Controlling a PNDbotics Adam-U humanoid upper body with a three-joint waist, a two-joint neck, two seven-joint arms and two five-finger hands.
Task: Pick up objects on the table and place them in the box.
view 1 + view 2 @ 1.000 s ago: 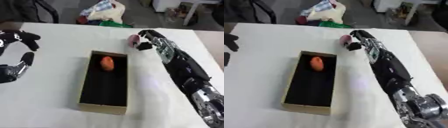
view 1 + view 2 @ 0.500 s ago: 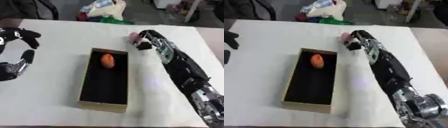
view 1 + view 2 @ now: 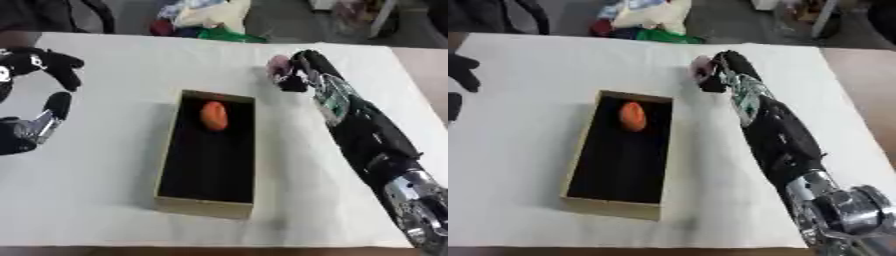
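Right hand (image 3: pixel 297 75) was curled on a pink object (image 3: pixel 279 64) — far right of the box (image 3: pixel 175 155). Orange item (image 3: pixel 213 115) lay in the box's far end. Left hand (image 3: pixel 35 90) idle at left, fingers relaxed.

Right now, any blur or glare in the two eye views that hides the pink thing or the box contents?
Left eye view: soft overall, the pink object a smear at the right hand; the orange item reads clearly against the box and its dark floor. Right eye view: same softness, no glare on the white table; left hand cropped at the edge.
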